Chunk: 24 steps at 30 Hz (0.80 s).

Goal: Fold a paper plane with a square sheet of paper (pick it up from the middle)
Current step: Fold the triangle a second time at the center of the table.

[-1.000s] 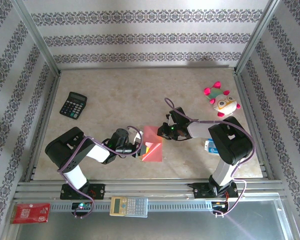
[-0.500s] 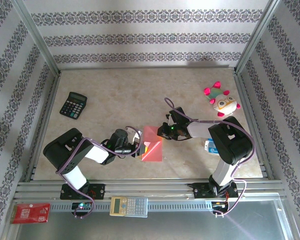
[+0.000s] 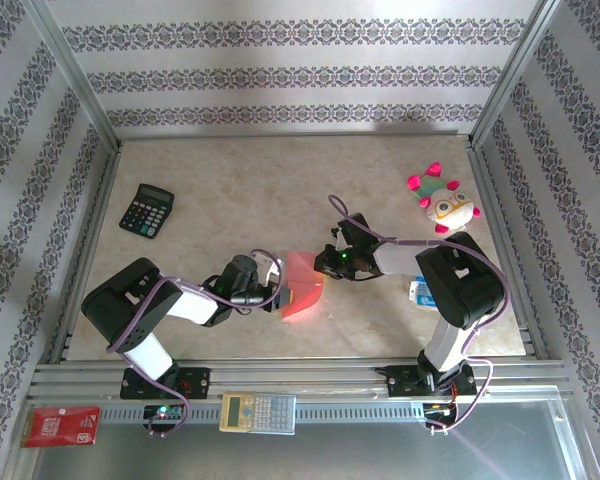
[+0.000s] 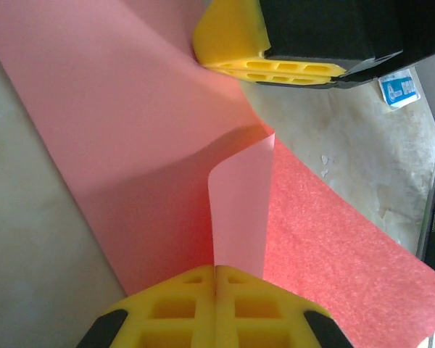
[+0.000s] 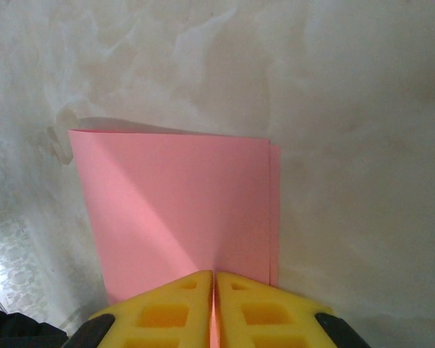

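On the marbled table (image 3: 240,180), just below centre of my overhead frame, the square sheet of paper (image 3: 302,290) lies folded and bowed upward. My left gripper (image 4: 215,270), bottom centre of its wrist view, is clamped on a curled flap. My right gripper (image 5: 214,279) pinches the doubled edge.

A: Item count per type?
B: Two calculators: black calculator (image 3: 146,210) upper left, beige calculator (image 3: 258,411) bottom centre. One sheet (image 3: 305,290), centre. One plush toy (image 3: 442,203), upper right. One red card (image 3: 61,426), lower left.
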### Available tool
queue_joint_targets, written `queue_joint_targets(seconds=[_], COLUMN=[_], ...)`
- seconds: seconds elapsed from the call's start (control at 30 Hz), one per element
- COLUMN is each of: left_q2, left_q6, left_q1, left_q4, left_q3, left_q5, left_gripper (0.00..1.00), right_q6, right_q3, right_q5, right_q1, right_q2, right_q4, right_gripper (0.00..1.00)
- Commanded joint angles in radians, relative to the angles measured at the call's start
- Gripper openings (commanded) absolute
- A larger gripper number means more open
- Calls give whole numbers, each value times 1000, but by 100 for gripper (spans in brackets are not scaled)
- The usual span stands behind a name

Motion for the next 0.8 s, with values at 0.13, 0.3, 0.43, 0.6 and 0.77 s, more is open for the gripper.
queue_joint_targets(seconds=[0.13, 0.3, 0.43, 0.6, 0.77], left_q2=[26, 2, 0, -10, -19], left_q6=[-12, -5, 0, -14, -36], left_q1=[-3, -4, -4, -5, -13], left_q4=[-22, -81, -133, -143, -125], left_q3=[23, 21, 25, 20, 18], left_q5=[11, -33, -54, -47, -29], left_gripper=[4, 3, 3, 3, 3], right_q6=[-26, -30, -38, -48, -48], right_q3=[-8, -8, -7, 7, 12], right_q5=[50, 47, 35, 13, 10], right_q1=[14, 12, 10, 10, 12], right_q2=[33, 32, 27, 13, 13], right_q4=[-63, -62, -56, -47, -52], right_gripper=[13, 14, 16, 18, 18])
